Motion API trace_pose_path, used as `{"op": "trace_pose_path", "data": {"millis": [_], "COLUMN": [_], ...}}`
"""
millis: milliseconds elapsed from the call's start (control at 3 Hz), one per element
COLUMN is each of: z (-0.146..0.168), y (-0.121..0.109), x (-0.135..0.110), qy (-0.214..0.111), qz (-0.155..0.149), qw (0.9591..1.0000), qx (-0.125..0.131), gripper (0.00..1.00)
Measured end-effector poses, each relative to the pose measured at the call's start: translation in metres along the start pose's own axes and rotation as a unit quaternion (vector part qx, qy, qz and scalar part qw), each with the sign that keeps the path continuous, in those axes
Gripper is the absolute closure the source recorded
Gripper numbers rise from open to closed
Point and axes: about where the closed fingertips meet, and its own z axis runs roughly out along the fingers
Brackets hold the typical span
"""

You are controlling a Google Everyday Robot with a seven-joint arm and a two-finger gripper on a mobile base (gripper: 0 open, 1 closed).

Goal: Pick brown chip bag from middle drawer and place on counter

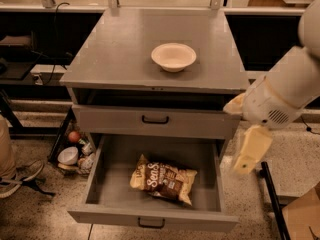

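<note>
The brown chip bag (164,180) lies flat inside the open middle drawer (116,160), slightly right of its centre. The drawer is pulled out at the bottom of the grey cabinet. The counter (120,49) is the cabinet's flat grey top, and a white bowl (173,56) stands on it. My arm comes in from the right. My gripper (250,151) hangs beside the cabinet's right side, above the drawer's right rim, to the right of the bag and higher than it. It does not touch the bag.
A shut grey drawer front with a black handle (155,119) sits just above the open drawer. Small clutter (75,151) lies on the floor left of the cabinet, near a person's shoe (20,176). A black frame (272,199) and a cardboard box (302,216) stand at the lower right.
</note>
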Motion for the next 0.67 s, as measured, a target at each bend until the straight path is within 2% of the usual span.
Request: {"op": "trace_pose_path", "data": {"millis": [333, 667], "z": [0.0740, 0.0741], "y": [0.0168, 0.0167], "x": [-0.0069, -0.0069], "qy": [-0.041, -0.041], "qz": [0.019, 0.019], "qw": [0.9978, 0.9978], "qx": [-0.049, -0.049], "gripper": [0.00, 0.00]}}
